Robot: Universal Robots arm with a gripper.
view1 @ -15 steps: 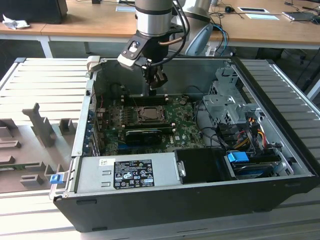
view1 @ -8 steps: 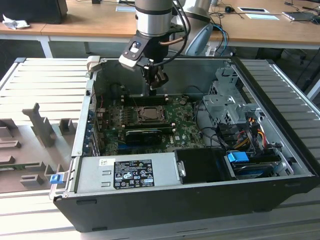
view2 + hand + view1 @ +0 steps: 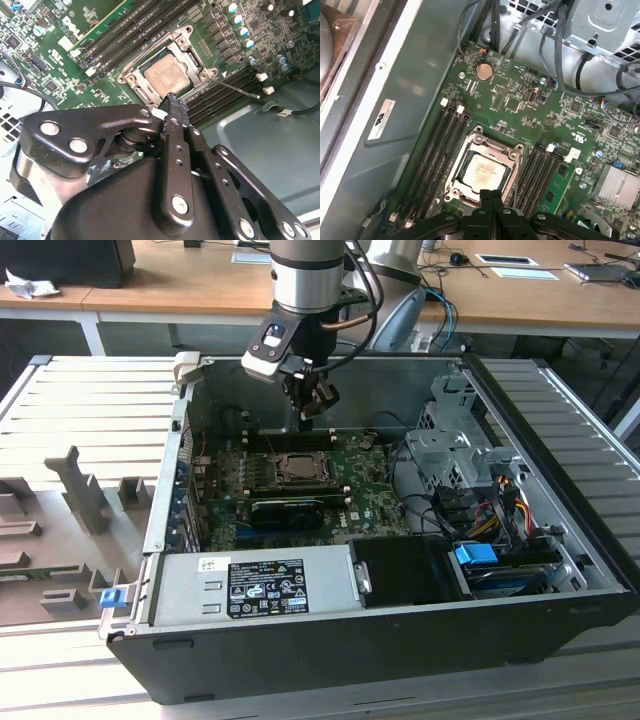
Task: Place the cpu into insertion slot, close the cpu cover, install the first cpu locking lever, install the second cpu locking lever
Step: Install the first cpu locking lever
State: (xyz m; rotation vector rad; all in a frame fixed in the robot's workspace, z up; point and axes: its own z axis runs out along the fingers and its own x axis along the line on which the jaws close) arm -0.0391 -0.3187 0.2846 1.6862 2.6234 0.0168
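Note:
The pale cpu lies flat in the insertion slot on the green motherboard, also seen in the first wrist view as the cpu and from outside as the cpu. The metal cpu cover lies down around the chip as a frame. One thin locking lever sticks out sideways from the socket; another rod runs along its far edge. My gripper hangs just above the socket's edge, fingers pressed together with nothing between them; the gripper looks the same in the first wrist view.
Black memory slots flank the socket on both sides. The open case's wall runs close by. Drive cage and cable bundles sit at the exterior view's right, the power supply in front, and a heatsink near the socket.

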